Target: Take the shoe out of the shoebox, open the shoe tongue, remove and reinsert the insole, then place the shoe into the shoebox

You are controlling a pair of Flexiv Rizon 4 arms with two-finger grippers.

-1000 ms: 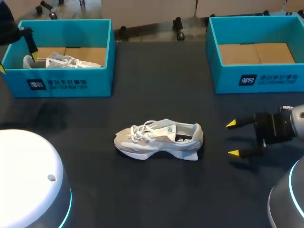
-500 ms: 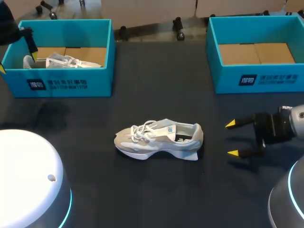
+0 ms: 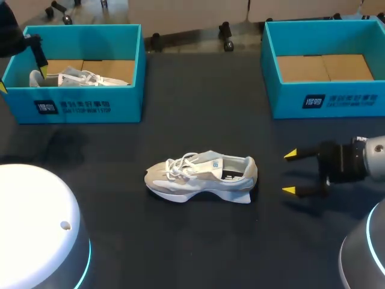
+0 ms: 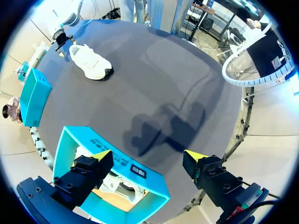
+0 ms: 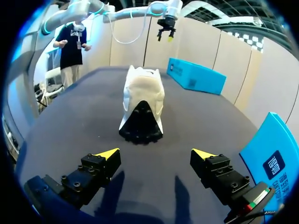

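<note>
A matte black tabletop (image 3: 198, 114) fills nearly the whole scene, plain and unpatterned right out to its far edge. The light on it is even, with no hard glare. In the head view a faint soft-edged shadow (image 3: 66, 144) lies near the left edge. In the left wrist view a darker blurred shadow (image 4: 163, 128) spreads across the surface, which looks greyer there.

Second shoe (image 3: 78, 78) half hidden behind shoebox wall (image 3: 72, 105), right shoebox (image 3: 325, 99) cropped
</note>
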